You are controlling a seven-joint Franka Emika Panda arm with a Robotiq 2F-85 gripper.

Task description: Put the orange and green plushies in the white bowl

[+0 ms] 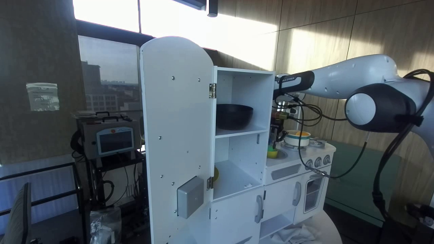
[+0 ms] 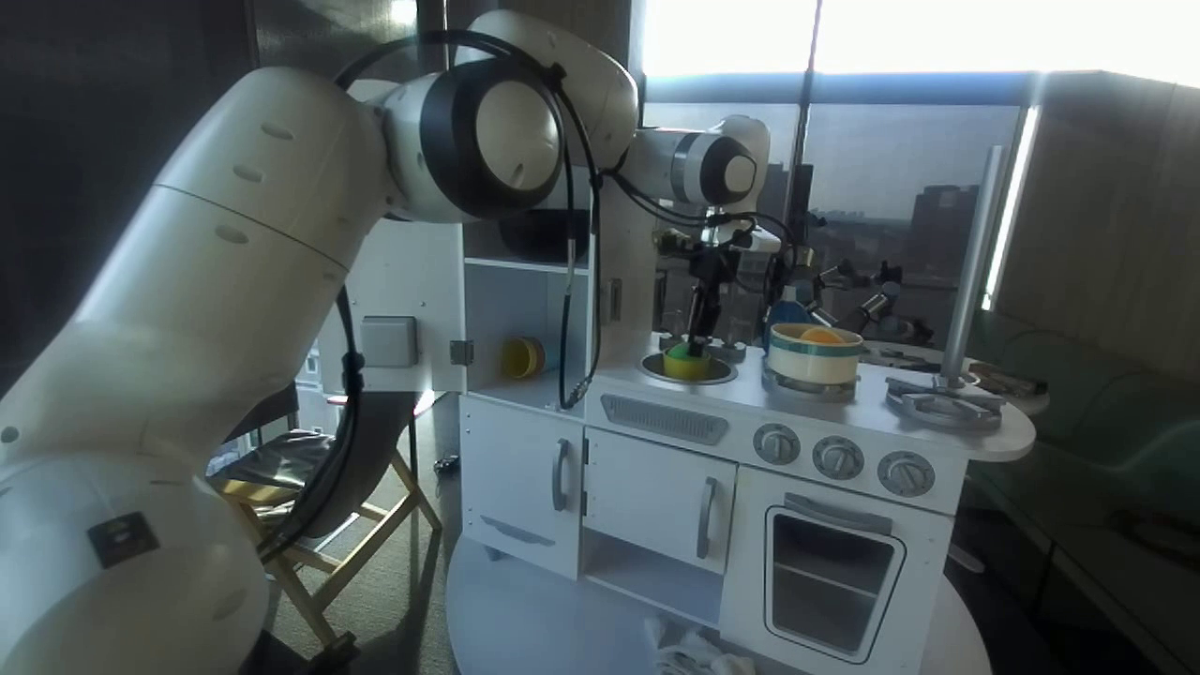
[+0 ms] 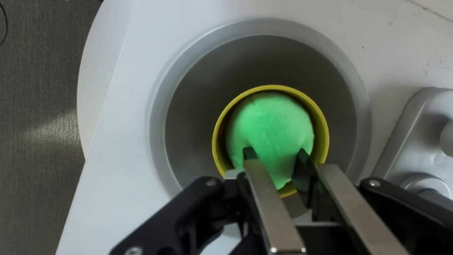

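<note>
- The green plush looks like a soft, bright ball, its surface faintly uneven; it sits down inside a yellow cup, nearly filling the mouth.
- That cup stands in the round grey sink.
- The pincer points down at the plush, its fingers fairly narrow with green between them; whether they grip it, I cannot tell.
- The orange plush is in the white bowl, only a rounded top showing over the rim.
- That bowl, banded in teal, rests upright on a burner.
</note>
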